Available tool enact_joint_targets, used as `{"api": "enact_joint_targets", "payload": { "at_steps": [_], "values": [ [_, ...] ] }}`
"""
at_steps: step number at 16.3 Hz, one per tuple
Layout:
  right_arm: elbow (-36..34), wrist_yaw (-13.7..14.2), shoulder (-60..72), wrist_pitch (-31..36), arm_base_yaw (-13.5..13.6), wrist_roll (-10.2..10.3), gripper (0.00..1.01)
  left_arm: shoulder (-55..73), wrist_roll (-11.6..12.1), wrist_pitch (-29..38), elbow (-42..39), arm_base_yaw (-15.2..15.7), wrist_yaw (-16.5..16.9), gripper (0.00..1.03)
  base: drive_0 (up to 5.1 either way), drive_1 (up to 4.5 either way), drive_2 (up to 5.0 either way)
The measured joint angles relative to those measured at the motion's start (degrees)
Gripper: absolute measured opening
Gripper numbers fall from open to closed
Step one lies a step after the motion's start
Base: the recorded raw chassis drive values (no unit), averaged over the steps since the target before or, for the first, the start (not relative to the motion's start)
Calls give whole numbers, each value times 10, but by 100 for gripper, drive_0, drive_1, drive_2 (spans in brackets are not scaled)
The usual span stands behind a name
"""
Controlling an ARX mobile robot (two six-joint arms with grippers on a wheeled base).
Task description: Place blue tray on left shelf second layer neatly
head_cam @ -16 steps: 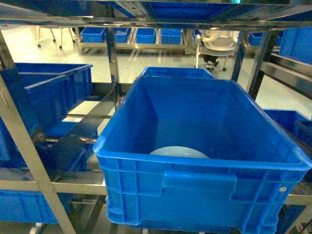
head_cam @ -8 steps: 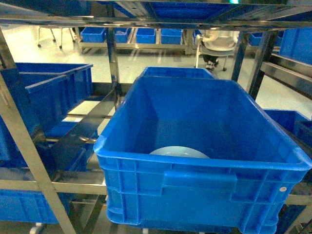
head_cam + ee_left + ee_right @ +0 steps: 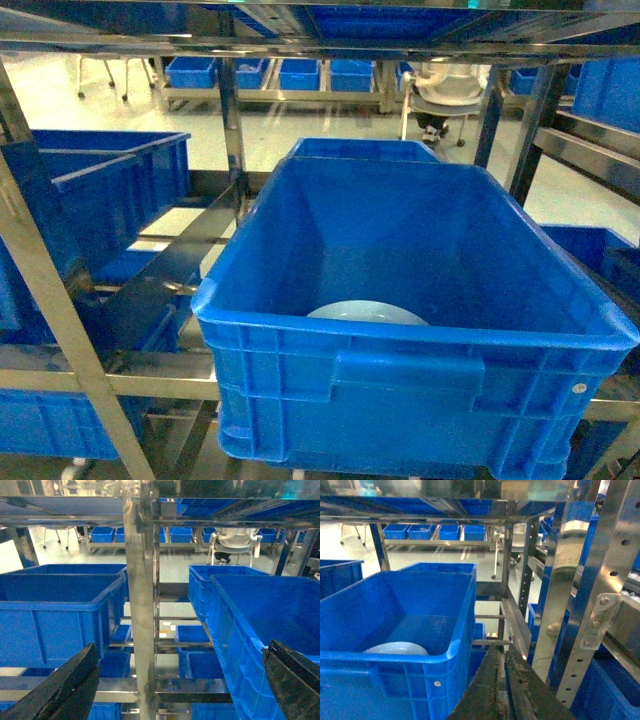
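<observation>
While white tray (image 3: 367, 312) lies inside crate (image 3: 410, 380) at 6 o'clock, hidden by its wall, left gripper (image 3: 180, 685) spread wide, empty; right gripper (image 3: 506, 690) pinched closed, empty.

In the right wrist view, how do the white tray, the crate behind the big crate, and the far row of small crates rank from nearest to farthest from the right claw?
From the right claw:
1. White tray, lower left, inside the big crate.
2. Crate behind, centre left.
3. Far row of small crates, across the floor.
</observation>
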Motion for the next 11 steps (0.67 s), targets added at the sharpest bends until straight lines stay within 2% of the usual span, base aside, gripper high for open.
{"api": "enact_joint_targets", "payload": {
  "at_steps": [2,3,5,8,11],
  "values": [
    [0,-1,0,7,0,0,27,0,0,0,0,0,-1,98,0,0,0],
    [0,-1,0,5,0,0,39,0,0,0,0,0,0,98,0,0,0],
    [0,-1,0,5,0,0,68,0,0,0,0,0,0,98,0,0,0],
    [0,-1,0,5,0,0,98,0,0,0,0,0,0,98,0,0,0],
    [0,-1,0,5,0,0,98,0,0,0,0,0,0,98,0,0,0]
  ]
}}
